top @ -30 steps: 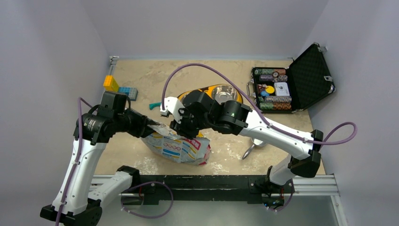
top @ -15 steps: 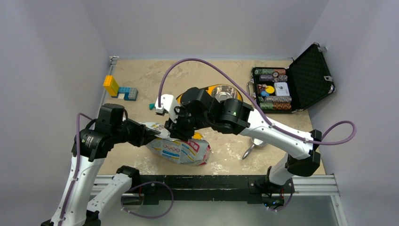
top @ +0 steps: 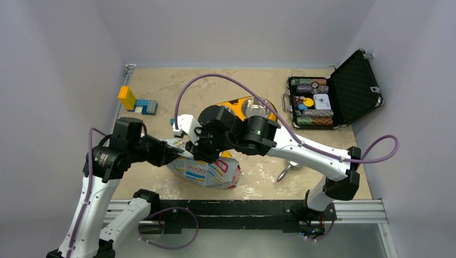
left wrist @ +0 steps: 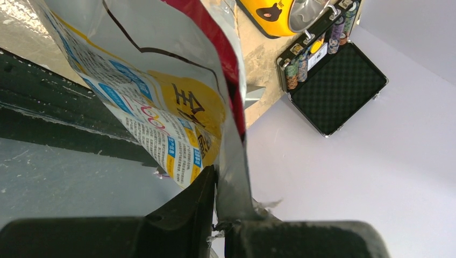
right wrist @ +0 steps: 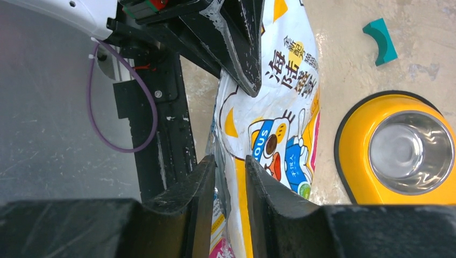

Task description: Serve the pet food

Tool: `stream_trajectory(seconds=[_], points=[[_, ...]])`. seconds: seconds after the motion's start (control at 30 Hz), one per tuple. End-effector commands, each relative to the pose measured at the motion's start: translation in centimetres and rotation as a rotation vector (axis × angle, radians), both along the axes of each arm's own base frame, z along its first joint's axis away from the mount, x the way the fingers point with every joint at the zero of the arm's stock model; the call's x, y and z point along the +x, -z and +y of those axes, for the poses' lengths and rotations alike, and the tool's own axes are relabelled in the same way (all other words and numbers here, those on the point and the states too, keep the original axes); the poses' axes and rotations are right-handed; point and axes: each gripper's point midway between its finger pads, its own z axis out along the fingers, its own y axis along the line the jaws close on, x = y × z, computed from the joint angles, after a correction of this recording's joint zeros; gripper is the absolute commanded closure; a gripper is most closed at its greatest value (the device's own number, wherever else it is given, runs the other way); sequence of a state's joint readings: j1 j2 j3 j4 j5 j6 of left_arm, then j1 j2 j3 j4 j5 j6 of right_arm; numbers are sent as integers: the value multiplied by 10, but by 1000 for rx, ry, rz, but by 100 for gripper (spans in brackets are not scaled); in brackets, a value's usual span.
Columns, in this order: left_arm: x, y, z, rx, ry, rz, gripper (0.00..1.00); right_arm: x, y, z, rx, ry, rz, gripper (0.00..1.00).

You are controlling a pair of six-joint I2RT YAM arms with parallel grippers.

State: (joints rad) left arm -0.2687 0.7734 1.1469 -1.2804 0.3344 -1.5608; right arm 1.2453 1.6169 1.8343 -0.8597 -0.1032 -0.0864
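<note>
At the left gripper [left wrist: 219, 207]: it is pinching down narrow on the silvery top edge of the food bag [top: 207, 171], with the foil running up out of its grip.
Right gripper [right wrist: 230, 161]: it is holding part-open fingers around the same bag's rim, just beside the left gripper and almost touching it.
What is changing: compared with a second ago, both grippers are sitting slightly nearer the table's front edge. The left arm [top: 91, 183] is keeping still now, and the bag's top has come along with them while its belly is lying on the table [top: 215, 86].
What that is meaning: I am reading this as the two grips working the bag's mouth apart. Nothing is being served yet.
Pet food: no kibble is showing anywhere. I am judging it to be sitting inside the bag, below both grips.
Bowl [right wrist: 411, 150]: it is waiting beyond the right gripper, past the bag, its steel pan shining bare.
Scoop [top: 286, 171]: it is lying well to the right of the right gripper, partly covered by the right arm [top: 312, 150].
Hard to make out: whether the mouth is already parting, because the arms are covering the seam from above and both wrist views are cutting it off.
</note>
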Motion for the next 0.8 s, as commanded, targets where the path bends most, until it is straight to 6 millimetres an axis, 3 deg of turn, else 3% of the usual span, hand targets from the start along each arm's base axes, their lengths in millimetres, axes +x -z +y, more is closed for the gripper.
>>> stream_trajectory(seconds=[0.0,0.4,0.5,0.67,0.77], points=[[4,-12,-6,-42,11,-21,85,7,5,1,-10,7,-48,71],[7,-15,-9,-38,33,-23,85,28,23,-9,-101,71,-136,85],[8,-16,-9,-36,37,-24,87,32,30,-17,-136,76,-163,86],[10,-14,-9,-25,43,-20,100,39,32,-27,-158,97,-212,84],[11,-16,-9,-19,48,-23,100,41,28,-27,-156,112,-218,82]])
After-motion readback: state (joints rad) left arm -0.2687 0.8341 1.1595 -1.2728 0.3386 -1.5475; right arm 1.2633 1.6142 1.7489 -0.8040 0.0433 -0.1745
